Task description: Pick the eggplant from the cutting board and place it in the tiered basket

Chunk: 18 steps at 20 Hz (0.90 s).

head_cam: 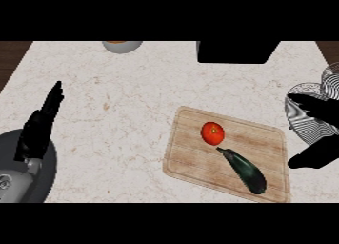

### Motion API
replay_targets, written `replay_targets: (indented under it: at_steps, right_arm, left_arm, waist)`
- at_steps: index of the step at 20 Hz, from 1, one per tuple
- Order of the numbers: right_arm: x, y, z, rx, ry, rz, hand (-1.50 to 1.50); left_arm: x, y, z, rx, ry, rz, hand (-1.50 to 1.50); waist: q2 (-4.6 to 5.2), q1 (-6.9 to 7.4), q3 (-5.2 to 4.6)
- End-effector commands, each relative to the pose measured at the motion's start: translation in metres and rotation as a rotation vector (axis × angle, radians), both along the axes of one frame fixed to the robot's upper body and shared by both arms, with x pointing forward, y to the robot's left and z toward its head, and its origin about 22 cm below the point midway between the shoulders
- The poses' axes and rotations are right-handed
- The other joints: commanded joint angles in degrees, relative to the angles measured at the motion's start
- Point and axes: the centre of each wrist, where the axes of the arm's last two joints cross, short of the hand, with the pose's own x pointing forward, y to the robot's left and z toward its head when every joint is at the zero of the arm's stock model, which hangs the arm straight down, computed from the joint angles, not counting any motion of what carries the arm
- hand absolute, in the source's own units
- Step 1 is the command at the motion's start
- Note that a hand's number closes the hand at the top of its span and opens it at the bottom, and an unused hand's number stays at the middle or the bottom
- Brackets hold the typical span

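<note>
Eggplant (245, 171) lies on the cutting board (193, 157) beside a tomato (213, 133). Right hand (325, 126) spread wide and empty beside the board; left hand (40, 125) rests open, well away.

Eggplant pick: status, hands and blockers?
Left hand open, resting at left. Right hand open, right of wooden cutting board. Dark elongated eggplant untouched on board. Red round tomato close beside its stem.

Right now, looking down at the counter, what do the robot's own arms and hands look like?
Both hands are matte black with slim, jointed fingers. The left hand joins a smooth grey forearm through a short pale grey wrist piece, and the forearm carries small dark markings near its end. The right hand shows only as a black shape, its forearm out of view. No cables or sleeves show.
</note>
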Motion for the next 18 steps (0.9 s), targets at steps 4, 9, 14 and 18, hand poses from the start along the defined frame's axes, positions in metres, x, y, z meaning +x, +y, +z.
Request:
replay_targets:
  at_steps: [4, 9, 14, 18]
  right_arm:
    - [0.047, 0.062, 0.021, -0.118, 0.13, 0.033, -1.5]
    - [0.048, 0.082, -0.007, -0.135, 0.246, 0.005, -1.5]
    - [0.05, 0.093, -0.025, -0.17, 0.339, 0.041, -1.5]
    - [0.048, 0.093, -0.035, -0.237, 0.377, 0.057, -1.5]
  left_arm:
    - [0.01, 0.007, 0.013, 0.002, -0.009, -0.011, 0.0]
    - [-0.013, 0.011, -0.003, 0.006, 0.0, 0.009, 0.0]
    - [-0.002, 0.005, 0.007, 0.015, 0.006, 0.018, 0.0]
    - [-0.016, -0.008, -0.003, 0.011, -0.001, 0.012, 0.0]
  waist:
    - [0.28, 0.85, 0.07]
    - [-0.07, 0.24, 0.09]
    - [-0.08, -0.44, 0.11]
    - [-0.21, -0.52, 0.12]
